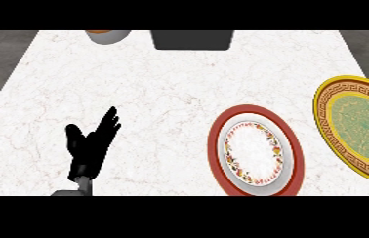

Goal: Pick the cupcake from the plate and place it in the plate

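A red-rimmed plate [290, 149] with a white, flower-patterned centre lies at the lower right of the white marble counter. Further right, a yellow plate [323, 116] with a green middle and an orange key-pattern band is cut off by the view's edge. No cupcake shows on either plate or anywhere on the counter. My left hand [90, 147] rests open at the lower left, fingers up, well away from both plates. My right hand does not appear.
A dark grey box-like object [192, 39] stands at the counter's far edge in the middle. A grey bowl with an orange inside [108, 35] sits at the far left, partly cut off. The counter's [144, 86] left and right edges show grey floor beyond.
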`<state>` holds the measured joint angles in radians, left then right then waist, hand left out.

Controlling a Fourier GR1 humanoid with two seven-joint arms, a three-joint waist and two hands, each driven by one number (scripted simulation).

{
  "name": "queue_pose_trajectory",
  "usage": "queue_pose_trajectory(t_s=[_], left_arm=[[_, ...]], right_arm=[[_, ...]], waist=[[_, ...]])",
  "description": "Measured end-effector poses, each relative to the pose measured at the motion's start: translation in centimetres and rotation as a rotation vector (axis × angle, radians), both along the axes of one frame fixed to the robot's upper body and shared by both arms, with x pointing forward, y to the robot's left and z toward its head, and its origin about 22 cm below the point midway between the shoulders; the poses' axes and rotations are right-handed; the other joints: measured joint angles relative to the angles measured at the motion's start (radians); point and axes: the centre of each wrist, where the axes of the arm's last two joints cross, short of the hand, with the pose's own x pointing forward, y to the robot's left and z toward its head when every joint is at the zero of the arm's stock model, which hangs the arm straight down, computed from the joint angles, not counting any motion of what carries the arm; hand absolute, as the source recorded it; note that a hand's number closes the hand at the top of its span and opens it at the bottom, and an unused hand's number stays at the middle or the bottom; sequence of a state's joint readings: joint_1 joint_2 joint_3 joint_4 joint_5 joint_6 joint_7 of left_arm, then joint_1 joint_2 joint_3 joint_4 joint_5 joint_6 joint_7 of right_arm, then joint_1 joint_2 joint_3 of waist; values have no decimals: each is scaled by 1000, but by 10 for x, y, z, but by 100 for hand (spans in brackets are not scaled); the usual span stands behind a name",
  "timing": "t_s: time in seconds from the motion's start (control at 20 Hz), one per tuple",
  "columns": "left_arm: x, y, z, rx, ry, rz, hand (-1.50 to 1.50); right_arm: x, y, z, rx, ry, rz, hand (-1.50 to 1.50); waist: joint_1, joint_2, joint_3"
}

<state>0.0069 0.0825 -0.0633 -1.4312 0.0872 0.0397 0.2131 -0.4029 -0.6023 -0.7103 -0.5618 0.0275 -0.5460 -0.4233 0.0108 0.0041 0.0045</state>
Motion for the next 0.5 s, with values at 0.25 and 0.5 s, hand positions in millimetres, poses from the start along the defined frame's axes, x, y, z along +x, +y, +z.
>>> queue_pose_trajectory(t_s=[0.25, 0.5], left_arm=[[-3, 5, 1, 5, 10, 7, 0], [-8, 3, -1, 6, 3, 10, 0]], right_arm=[[-38, -9, -20, 76, -72, 56, -150], [-78, -10, -32, 122, -93, 164, -150]], waist=[[-13, -6, -3], [-20, -9, -4]])
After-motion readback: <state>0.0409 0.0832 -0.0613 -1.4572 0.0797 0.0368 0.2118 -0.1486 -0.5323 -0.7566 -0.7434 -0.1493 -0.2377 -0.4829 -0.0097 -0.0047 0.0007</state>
